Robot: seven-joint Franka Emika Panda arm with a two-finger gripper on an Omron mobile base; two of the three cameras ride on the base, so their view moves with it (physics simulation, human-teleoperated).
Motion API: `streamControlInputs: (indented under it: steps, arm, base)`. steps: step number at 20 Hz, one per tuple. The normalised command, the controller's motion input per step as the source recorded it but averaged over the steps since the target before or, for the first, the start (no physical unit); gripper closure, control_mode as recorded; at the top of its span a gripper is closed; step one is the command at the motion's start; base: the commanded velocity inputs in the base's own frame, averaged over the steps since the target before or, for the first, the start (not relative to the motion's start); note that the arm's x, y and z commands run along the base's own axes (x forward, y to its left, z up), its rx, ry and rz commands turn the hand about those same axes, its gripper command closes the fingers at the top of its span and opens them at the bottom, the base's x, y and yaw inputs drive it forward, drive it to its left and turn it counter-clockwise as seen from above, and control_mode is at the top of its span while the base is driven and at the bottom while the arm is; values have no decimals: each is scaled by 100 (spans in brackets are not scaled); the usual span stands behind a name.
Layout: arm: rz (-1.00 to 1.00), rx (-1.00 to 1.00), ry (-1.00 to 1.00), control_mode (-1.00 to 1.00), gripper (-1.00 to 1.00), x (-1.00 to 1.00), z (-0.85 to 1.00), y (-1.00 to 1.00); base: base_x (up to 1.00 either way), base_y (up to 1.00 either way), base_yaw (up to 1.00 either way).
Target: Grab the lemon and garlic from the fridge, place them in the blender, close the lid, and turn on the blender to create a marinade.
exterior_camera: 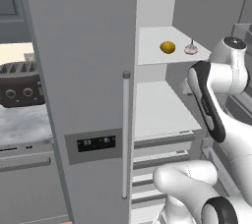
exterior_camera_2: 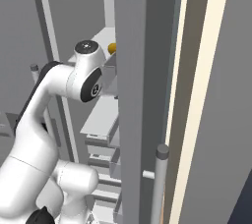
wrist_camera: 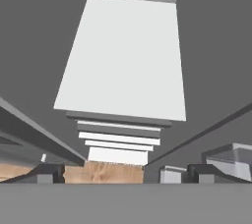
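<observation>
While my gripper (wrist_camera: 115, 169) stands wide open and holds nothing, pointing down over a bare white shelf (wrist_camera: 123, 56) inside the open fridge (exterior_camera: 83, 70), the lemon (exterior_camera: 168, 47) sits on the shelf above, toward its front edge, with the garlic (exterior_camera: 191, 49) just to its right and apart from it. I judge the main risk is the climb to that upper shelf: my elbow and hand are close between the fridge walls and the shelf edges, so a careless lift could knock the shelf front. Coming in too low or off-centre could also roll the lemon away or bump the garlic.
</observation>
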Motion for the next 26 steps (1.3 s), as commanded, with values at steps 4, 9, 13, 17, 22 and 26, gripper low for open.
streamControlInputs:
  steps: [4,9,13,17,22,26]
  arm:
    - [0,-10,10,-100,-100,-11,-41,-33]
    - [-1,-2,1,-100,-100,-22,-18,-55]
    - [-1,0,-9,-100,-100,-29,19,-17]
    - [0,0,-37,-100,-100,-3,87,12]
    - [0,1,-38,-100,-100,33,67,39]
    - [1,2,-27,-100,-100,62,14,43]
  base:
    - [0,0,0]
    - [0,0,0]
    - [0,0,0]
    - [0,0,0]
    - [0,0,0]
    - [0,0,0]
